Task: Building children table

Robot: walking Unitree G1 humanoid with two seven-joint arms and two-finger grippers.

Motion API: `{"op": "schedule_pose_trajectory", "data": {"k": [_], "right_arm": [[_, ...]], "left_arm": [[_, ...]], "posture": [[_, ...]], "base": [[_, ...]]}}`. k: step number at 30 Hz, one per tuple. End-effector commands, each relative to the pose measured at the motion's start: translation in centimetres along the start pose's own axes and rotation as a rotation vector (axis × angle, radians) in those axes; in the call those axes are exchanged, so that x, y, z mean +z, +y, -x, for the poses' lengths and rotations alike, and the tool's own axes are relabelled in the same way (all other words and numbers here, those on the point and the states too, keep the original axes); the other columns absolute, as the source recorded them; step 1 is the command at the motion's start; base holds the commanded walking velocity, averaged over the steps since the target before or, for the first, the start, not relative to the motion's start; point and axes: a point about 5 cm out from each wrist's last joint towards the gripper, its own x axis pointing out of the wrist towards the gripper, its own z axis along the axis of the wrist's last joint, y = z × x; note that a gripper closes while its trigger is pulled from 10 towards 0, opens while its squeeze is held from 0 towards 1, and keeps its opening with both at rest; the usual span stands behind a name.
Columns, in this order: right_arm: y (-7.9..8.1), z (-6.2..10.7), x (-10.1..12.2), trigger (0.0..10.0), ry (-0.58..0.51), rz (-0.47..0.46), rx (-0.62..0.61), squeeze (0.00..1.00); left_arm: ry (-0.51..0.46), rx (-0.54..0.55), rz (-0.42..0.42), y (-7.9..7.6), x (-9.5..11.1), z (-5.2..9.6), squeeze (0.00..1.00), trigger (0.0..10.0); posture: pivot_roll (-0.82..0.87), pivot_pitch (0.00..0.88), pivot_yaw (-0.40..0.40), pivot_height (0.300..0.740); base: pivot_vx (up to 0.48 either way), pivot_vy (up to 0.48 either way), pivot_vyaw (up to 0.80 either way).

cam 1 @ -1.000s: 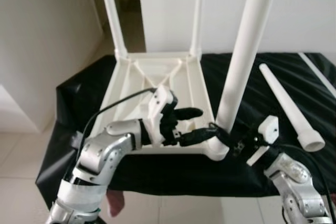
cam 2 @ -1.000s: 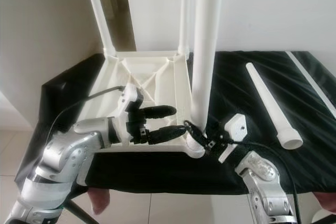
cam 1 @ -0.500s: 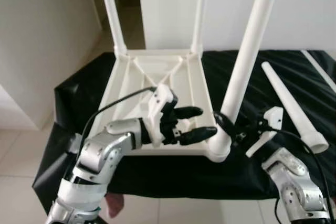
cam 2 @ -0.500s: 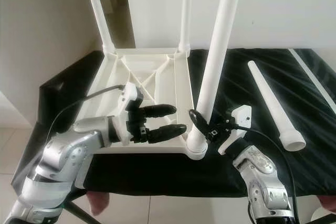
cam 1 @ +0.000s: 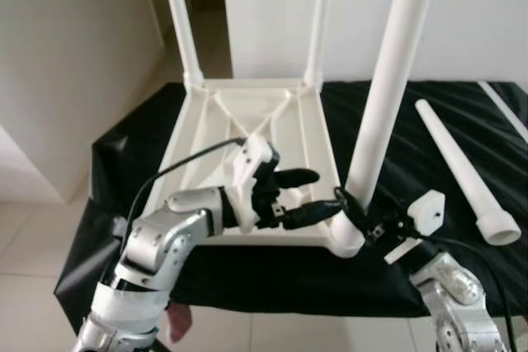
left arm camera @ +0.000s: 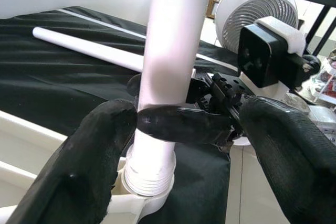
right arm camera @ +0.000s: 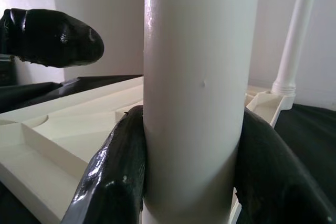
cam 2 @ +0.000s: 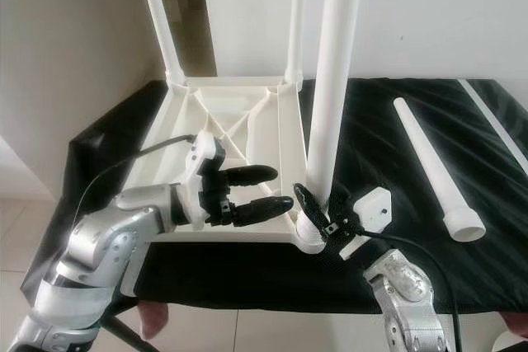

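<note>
The white children's table top [cam 1: 247, 121] lies upside down on a black-covered table. Two white legs [cam 1: 181, 22] [cam 1: 320, 14] stand in its far corners. A third white leg [cam 1: 388, 96] stands nearly upright in the near right corner socket [cam 1: 346, 241]. My right gripper [cam 1: 356, 213] is shut on this leg just above the socket, one finger [right arm camera: 121, 177] on each side. My left gripper [cam 1: 326, 193] is open over the top's near edge, just left of the leg, its fingertips [left arm camera: 89, 166] apart with nothing between them.
A loose white leg [cam 1: 462, 171] lies on the black cloth [cam 1: 388, 286] to the right, wide end toward me. A thin white rod [cam 1: 503, 109] lies at the far right edge. A white fan [left arm camera: 257, 9] stands beyond the table. Tiled floor lies below the near edge.
Half a second ago the held leg leaned to the right; now it stands closer to upright in the socket. My right gripper moved with it. The left gripper has barely shifted.
</note>
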Motion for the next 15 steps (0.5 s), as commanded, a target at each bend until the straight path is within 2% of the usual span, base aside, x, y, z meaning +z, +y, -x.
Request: {"op": "schedule_pose_trajectory", "data": {"k": [1, 6, 10, 14, 15], "right_arm": [[-0.3, 2.2, -3.7, 10.0, 0.214, -0.034, -0.065, 0.0], [0.3, 2.2, -3.5, 10.0, 0.191, 0.003, -0.042, 0.0], [1.1, 2.3, -3.5, 10.0, 0.177, 0.087, 0.0, 0.0], [1.4, 2.2, -3.7, 10.0, 0.174, 0.07, -0.009, 0.0], [1.3, 2.1, -3.9, 10.0, 0.176, 0.041, -0.034, 0.0]], "left_arm": [[-0.006, 0.026, -0.016, 0.1, 0.5, 0.1, 0.0, 10.0], [-0.007, 0.022, -0.016, 0.2, 0.6, 0.1, 0.0, 10.0], [-0.005, 0.022, -0.015, 0.2, 0.6, 0.1, 0.0, 10.0], [-0.004, 0.022, -0.014, 0.2, 0.6, 0.1, 0.0, 10.0], [-0.004, 0.021, -0.013, 0.1, 0.6, 0.1, 0.0, 10.0]], "posture": [[0.01, 0.0, 0.049, 0.74], [0.01, 0.0, 0.052, 0.74], [0.01, 0.0, 0.055, 0.74], [0.01, 0.0, 0.056, 0.74], [0.01, 0.0, 0.058, 0.74]], "base": [[0.0, 0.0, 0.0], [0.0, 0.0, 0.0], [0.0, 0.0, 0.0], [0.0, 0.0, 0.0], [0.0, 0.0, 0.0]]}}
